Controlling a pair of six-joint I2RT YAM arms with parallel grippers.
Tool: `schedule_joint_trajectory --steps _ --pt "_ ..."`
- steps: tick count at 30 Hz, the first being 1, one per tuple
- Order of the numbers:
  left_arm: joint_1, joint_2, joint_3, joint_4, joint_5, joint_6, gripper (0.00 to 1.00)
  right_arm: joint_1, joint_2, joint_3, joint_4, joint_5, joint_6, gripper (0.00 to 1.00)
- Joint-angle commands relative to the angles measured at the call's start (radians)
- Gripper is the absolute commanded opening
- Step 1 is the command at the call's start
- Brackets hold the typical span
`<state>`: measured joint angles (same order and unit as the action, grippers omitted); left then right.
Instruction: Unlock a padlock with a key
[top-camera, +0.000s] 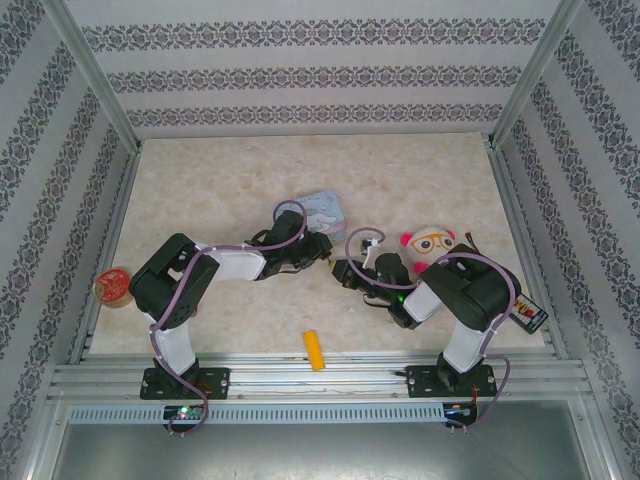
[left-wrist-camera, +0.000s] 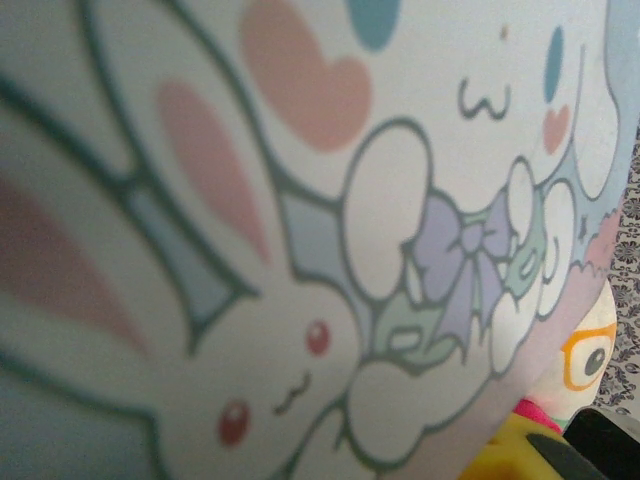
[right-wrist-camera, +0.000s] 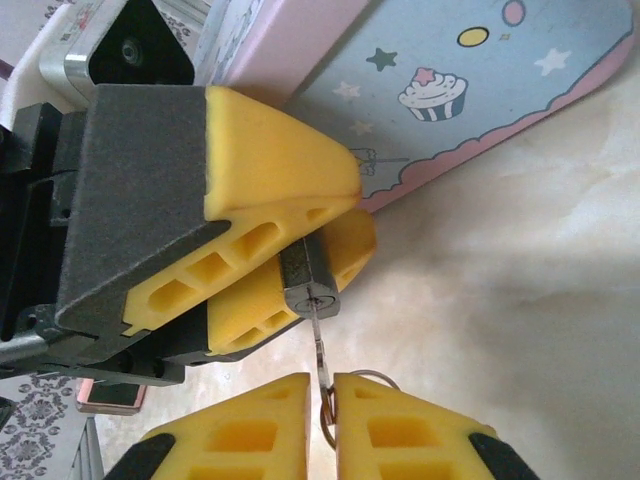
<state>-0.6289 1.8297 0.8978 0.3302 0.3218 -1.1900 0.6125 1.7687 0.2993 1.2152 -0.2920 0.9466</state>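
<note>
Yellow-fingered left gripper (right-wrist-camera: 352, 208) clamps padlock (right-wrist-camera: 306, 284) while right gripper (right-wrist-camera: 322, 392) pinches key (right-wrist-camera: 318, 342) at keyhole.

Key (right-wrist-camera: 319, 348) in padlock (right-wrist-camera: 308, 284), just beside tin (right-wrist-camera: 480, 90).

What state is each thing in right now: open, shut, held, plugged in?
padlock: clamped, keyhole facing out; shackle hidden, so locked or not is unclear.
key: pinched, tip in the keyhole.
left gripper: shut on the padlock.
right gripper: shut on the key.
</note>
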Motion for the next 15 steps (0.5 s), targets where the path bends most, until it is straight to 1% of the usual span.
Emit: schedule_joint_trajectory --steps 1,3,5,7,12,13,15 --pt "-0.011 0.004 -0.008 -0.02 0.079 -0.065 0.0 -0.011 0.008 0.03 0.03 0.0 -0.003 0.14" --pt "-0.012 0.007 -0.009 -0.019 0.081 -0.066 0.0 -0.013 0.013 0.036 0.03 -0.002 -0.003 0.12" --pt "-0.012 0.006 -0.009 -0.019 0.084 -0.066 0.0 -0.014 0.016 0.038 0.033 -0.007 -0.001 0.06" --pt "-0.012 0.008 -0.01 -0.019 0.084 -0.064 0.0 -0.019 0.018 0.039 0.032 -0.008 -0.001 0.03" --pt "-0.012 0.006 -0.013 -0.017 0.086 -0.065 0.0 -0.029 0.013 0.038 0.033 -0.019 -0.001 0.0" --pt "-0.012 0.007 -0.013 -0.017 0.086 -0.064 0.0 -0.032 0.009 0.068 0.031 -0.019 -0.002 0.0" --pt "-0.013 0.007 -0.015 -0.014 0.089 -0.065 0.0 -0.038 -0.002 0.069 0.029 -0.019 -0.003 0.0"
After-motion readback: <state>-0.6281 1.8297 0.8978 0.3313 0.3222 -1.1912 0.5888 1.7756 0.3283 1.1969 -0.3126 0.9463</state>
